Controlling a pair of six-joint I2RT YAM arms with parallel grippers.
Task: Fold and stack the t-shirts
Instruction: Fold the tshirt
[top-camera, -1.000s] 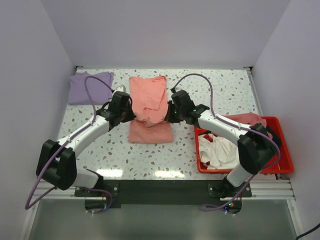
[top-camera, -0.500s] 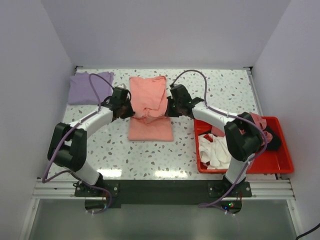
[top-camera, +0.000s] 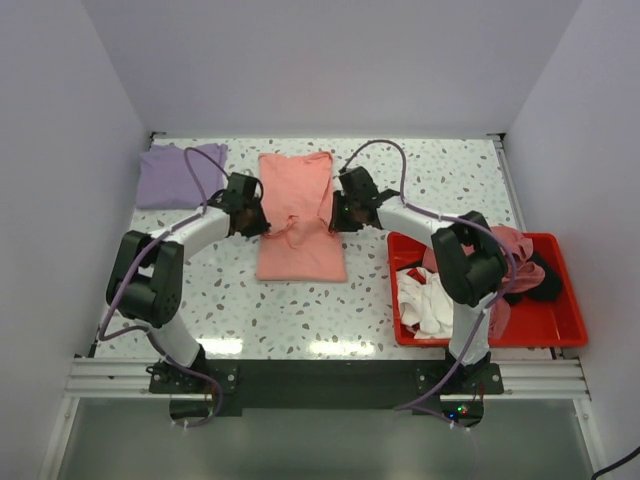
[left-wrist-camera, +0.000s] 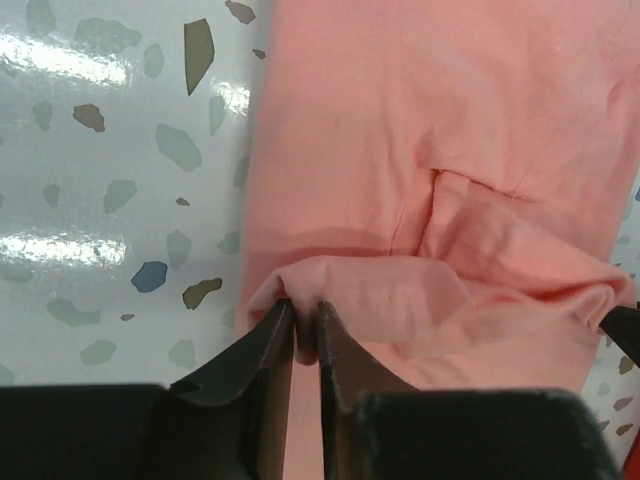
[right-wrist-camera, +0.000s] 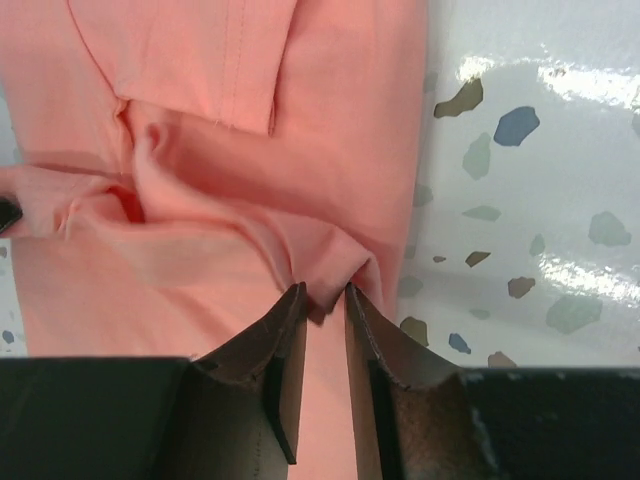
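Note:
A salmon-pink t-shirt (top-camera: 296, 200) lies folded lengthwise in the middle of the table, its near part doubled over. My left gripper (top-camera: 262, 222) sits at its left edge, jaws nearly together with a fold of the pink cloth (left-wrist-camera: 420, 150) pinched between them (left-wrist-camera: 306, 320). At the right edge, my right gripper (top-camera: 335, 215) has its jaws slightly parted (right-wrist-camera: 325, 295), with a loose fold of the same shirt (right-wrist-camera: 200, 120) lying between the tips. A lavender t-shirt (top-camera: 170, 175) lies folded at the far left.
A red bin (top-camera: 560, 335) at the near right holds a white tee (top-camera: 430, 300), a dusty pink one (top-camera: 505, 240) and a black one (top-camera: 545, 280). Speckled tabletop (top-camera: 450, 180) shows around the shirts. White walls close in the table.
Both grippers carried the shirt's near fold slightly farther from the bases and lowered it onto the shirt. Their elbows swung away from the bases. The right jaws have parted a little.

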